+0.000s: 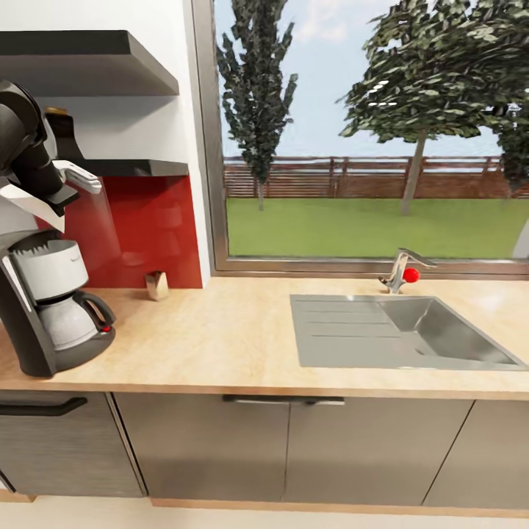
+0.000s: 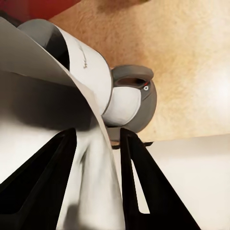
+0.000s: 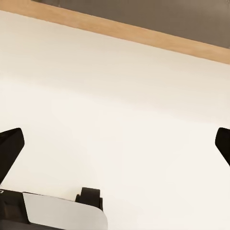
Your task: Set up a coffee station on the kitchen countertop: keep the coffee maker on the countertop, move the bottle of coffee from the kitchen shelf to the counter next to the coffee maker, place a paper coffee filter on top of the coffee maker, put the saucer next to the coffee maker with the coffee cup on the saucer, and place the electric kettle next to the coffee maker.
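The left arm [image 1: 26, 147] is raised with its tool [image 2: 98, 187] pointing down, fingers [image 2: 143, 187] slightly apart; the right tool's [image 3: 115, 143] fingers spread wide.

Window [image 1: 367, 132]: wide, daylight, lawn, trees and fence outside
Splashback [image 1: 147, 228]: glossy red
Wall [image 1: 95, 15]: white
Sink [image 1: 397, 330]: steel, faucet [image 1: 400, 268] with red knob
Floor [image 1: 176, 184]: pale cream
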Available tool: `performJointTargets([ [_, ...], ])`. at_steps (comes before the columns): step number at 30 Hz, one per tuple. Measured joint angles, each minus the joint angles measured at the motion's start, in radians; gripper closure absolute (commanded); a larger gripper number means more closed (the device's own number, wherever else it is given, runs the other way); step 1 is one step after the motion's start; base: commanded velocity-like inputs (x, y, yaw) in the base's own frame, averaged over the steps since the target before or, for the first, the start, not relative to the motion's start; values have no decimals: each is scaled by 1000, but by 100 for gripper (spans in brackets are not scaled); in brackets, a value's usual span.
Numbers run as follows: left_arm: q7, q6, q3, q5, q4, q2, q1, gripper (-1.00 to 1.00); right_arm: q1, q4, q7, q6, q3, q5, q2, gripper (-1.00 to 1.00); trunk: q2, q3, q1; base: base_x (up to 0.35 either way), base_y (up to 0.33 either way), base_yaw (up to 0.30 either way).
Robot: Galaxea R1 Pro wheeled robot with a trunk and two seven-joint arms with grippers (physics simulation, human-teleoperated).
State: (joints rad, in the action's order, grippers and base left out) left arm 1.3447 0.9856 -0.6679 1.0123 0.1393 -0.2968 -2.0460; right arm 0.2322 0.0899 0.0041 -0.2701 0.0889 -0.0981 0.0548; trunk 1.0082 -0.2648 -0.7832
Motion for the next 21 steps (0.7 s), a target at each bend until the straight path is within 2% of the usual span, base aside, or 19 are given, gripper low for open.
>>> performJointTargets([
  [21,0,0,0,0,0,-6,1,100,0,0,0,0,0,1,0,-100,0,0,0,54,120,-2],
])
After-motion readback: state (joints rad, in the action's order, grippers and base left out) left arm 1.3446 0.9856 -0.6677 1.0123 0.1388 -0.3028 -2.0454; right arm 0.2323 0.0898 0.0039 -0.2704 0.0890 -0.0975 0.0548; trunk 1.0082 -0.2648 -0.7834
